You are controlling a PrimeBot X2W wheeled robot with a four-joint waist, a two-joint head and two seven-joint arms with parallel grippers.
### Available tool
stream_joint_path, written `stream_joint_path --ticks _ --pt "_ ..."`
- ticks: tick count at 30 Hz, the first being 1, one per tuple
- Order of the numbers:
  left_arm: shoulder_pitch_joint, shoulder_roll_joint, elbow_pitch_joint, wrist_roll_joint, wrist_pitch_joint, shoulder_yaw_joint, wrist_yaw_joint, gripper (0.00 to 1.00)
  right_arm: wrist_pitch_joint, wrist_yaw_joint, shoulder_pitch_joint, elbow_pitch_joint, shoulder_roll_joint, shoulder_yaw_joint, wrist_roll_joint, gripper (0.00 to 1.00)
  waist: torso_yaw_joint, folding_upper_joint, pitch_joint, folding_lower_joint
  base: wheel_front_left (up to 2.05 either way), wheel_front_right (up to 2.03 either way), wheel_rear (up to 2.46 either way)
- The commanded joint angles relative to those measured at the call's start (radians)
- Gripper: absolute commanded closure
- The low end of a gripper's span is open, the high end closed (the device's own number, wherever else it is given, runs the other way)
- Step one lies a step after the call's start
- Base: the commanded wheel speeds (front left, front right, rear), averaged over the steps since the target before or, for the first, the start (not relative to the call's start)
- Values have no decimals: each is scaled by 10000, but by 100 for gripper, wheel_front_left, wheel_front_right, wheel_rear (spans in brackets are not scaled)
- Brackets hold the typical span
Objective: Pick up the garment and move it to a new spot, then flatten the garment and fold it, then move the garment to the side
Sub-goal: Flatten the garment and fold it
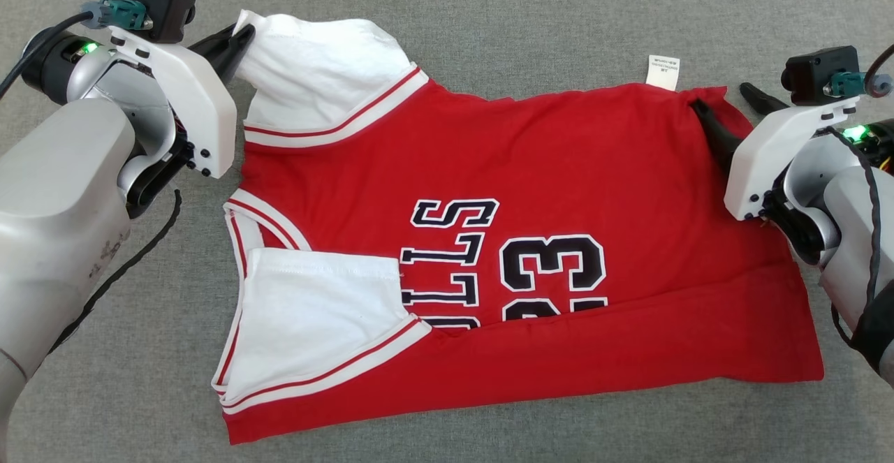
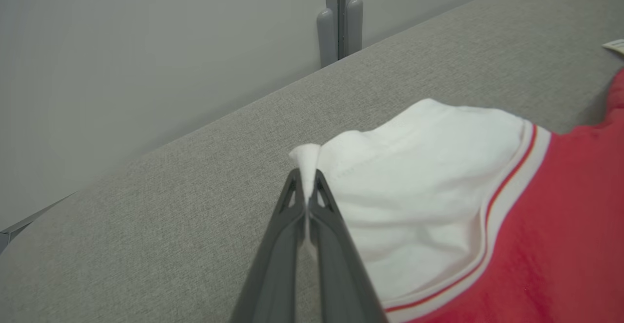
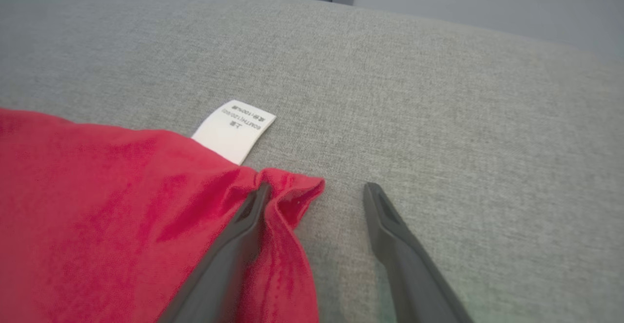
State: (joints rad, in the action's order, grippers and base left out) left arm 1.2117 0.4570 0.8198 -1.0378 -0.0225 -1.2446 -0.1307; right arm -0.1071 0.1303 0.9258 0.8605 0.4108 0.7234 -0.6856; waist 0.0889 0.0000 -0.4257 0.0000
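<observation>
I have the left gripper (image 2: 308,186) clamped on the white sleeve (image 2: 429,181); right gripper (image 3: 317,190) spread apart.
Left wrist view shows the pinch; right wrist view shows one finger against the red hem corner beside the care label (image 3: 234,130). The garment (image 1: 545,170) lies on the grey surface (image 1: 489,16), long axis left-right, neck leftward.

A red jersey (image 1: 489,170) lies spread over the middle of the frame on a grey table (image 1: 559,2). One white sleeve (image 1: 314,65) is at the upper left and another (image 1: 314,309) at the lower left. At the upper left, the left hand (image 1: 241,33) pinches the upper sleeve's corner. At the right, the right hand (image 1: 719,96) has its fingers spread apart, one lying on the jersey's red corner beside a white label (image 1: 663,72).
</observation>
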Motion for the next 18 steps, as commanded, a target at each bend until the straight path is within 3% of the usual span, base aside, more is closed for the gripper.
stream_joint_path --ticks 1,6,18 --pt "112 42 69 -60 -78 -46 9 100 -152 6 -76 107 -29 282 -142 100 18 0 -1 0 0 0 0" --pt "183 49 225 -214 -225 -148 9 100 355 -9 218 394 347 548 -561 100 18 0 20 0 0 0 0" --pt "503 -243 1335 -339 -1187 -58 11 100 1581 -9 911 1543 215 444 -577 100 -21 0 -116 0 0 0 0"
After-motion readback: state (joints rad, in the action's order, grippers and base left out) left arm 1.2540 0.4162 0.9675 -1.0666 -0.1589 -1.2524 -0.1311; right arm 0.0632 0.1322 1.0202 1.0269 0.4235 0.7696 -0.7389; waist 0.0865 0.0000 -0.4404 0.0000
